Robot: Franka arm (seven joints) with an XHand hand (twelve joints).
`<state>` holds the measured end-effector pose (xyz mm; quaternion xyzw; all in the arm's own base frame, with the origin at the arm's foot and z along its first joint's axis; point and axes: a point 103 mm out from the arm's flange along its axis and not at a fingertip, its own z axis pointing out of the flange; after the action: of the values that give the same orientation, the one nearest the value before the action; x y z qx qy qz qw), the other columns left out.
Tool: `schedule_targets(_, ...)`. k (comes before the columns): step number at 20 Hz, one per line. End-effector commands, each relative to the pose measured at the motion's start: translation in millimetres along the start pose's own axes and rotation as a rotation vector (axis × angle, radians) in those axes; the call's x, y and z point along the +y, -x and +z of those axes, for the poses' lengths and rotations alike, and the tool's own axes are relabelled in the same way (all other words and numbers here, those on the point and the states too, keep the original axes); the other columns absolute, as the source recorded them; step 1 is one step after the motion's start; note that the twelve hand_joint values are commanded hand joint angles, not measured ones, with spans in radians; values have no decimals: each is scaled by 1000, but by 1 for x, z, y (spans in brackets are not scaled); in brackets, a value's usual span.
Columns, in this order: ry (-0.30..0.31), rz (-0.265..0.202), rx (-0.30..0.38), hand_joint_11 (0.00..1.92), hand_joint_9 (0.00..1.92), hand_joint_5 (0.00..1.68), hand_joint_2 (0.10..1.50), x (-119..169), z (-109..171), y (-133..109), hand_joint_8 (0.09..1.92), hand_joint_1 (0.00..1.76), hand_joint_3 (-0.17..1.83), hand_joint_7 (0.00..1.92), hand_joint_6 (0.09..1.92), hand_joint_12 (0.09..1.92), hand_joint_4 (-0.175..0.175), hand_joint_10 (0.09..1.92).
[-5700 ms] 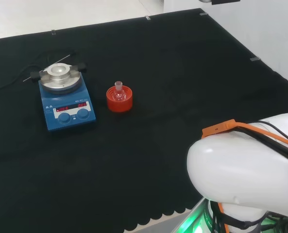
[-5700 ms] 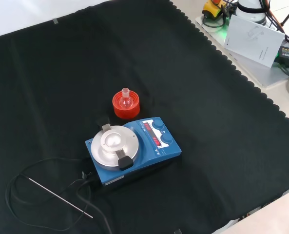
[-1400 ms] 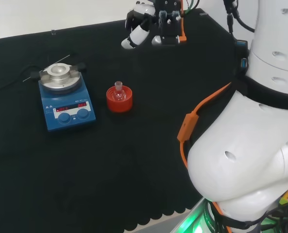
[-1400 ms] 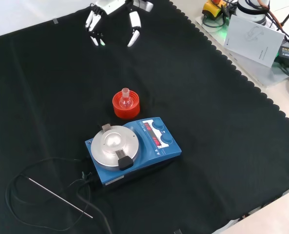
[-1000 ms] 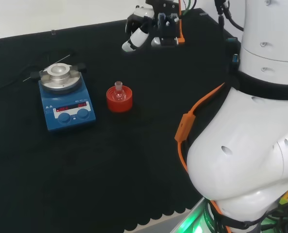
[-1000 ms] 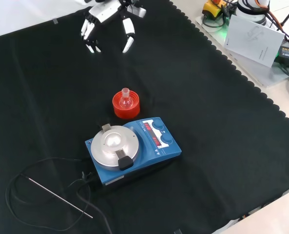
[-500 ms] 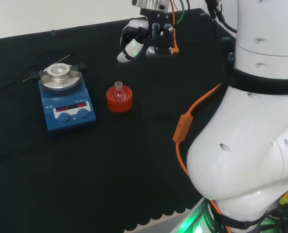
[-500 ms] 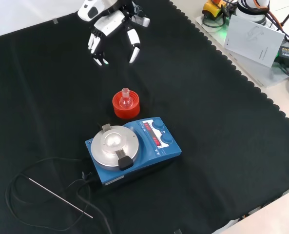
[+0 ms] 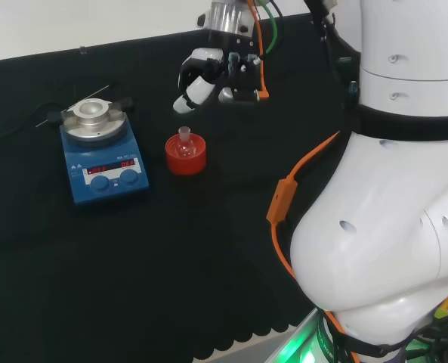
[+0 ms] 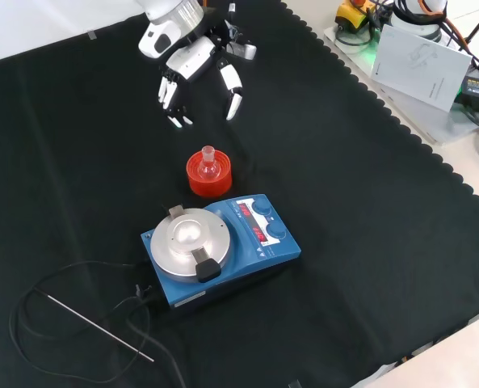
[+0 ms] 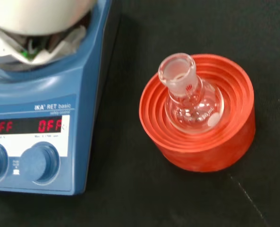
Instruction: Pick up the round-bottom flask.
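Note:
A small clear round-bottom flask (image 11: pixel 189 98) sits upright in a red ribbed ring stand (image 11: pixel 203 146) on the black cloth. In the head view the flask (image 9: pixel 184 140) stands just right of the blue hotplate, and the hand (image 9: pixel 201 82) hovers above and slightly behind it. From the front, the hand (image 10: pixel 195 58) hangs over the cloth beyond the flask (image 10: pixel 207 160), its fingers (image 10: pixel 232 85) spread and pointing down, holding nothing.
A blue hotplate stirrer (image 9: pixel 103 157) with a round metal top (image 10: pixel 189 238) stands beside the stand; its cable and a thin metal probe (image 10: pixel 98 326) lie on the cloth. The arm's white links (image 9: pixel 390 189) stand at the head view's right.
The hand has come down and closer to the flask over the last second, its fingers still spread. The flask and stand have not moved.

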<state>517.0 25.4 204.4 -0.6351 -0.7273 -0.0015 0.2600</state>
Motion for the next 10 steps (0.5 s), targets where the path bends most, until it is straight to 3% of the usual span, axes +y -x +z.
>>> schedule_targets(1,-3,19,-22,511,812,381,351,8,10,9,889,892,859,779,1079,1386,-175,841)
schedule_targets(10,10,45,-16,508,811,378,352,17,19,17,893,891,859,777,1080,1389,-175,846)
